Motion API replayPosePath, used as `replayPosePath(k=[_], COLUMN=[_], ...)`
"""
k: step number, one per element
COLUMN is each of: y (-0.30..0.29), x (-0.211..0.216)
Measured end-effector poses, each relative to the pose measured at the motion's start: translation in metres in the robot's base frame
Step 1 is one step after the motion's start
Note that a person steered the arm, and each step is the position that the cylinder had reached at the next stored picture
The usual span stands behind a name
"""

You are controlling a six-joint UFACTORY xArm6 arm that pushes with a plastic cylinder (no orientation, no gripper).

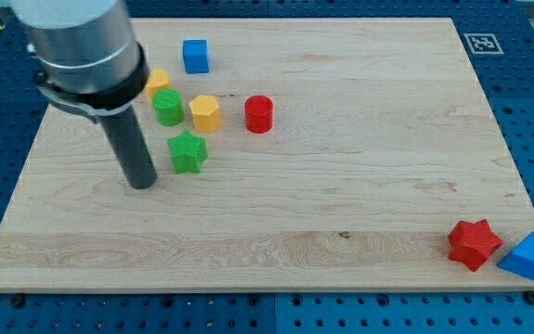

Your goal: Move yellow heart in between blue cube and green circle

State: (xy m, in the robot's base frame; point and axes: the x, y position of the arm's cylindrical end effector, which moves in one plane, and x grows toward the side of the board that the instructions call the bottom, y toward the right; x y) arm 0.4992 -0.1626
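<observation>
The yellow heart (158, 82) lies at the view's upper left, partly hidden behind my arm, touching the green circle (167, 108) just below it. The blue cube (195, 56) sits up and to the right of the heart, a small gap away. My tip (142, 184) rests on the board below and left of the green circle, just left of a green star (188, 151).
A yellow hexagon block (206, 112) sits right of the green circle and a red cylinder (259, 114) further right. A red star (474, 244) and a blue triangle (528, 257) lie at the board's lower right corner. The wooden board (341, 186) ends near them.
</observation>
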Motion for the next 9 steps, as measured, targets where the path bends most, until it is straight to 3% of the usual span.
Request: replayPosePath(k=[2, 6, 9], y=[-0.044, -0.034, -0.023], x=[-0.018, -0.139, -0.171])
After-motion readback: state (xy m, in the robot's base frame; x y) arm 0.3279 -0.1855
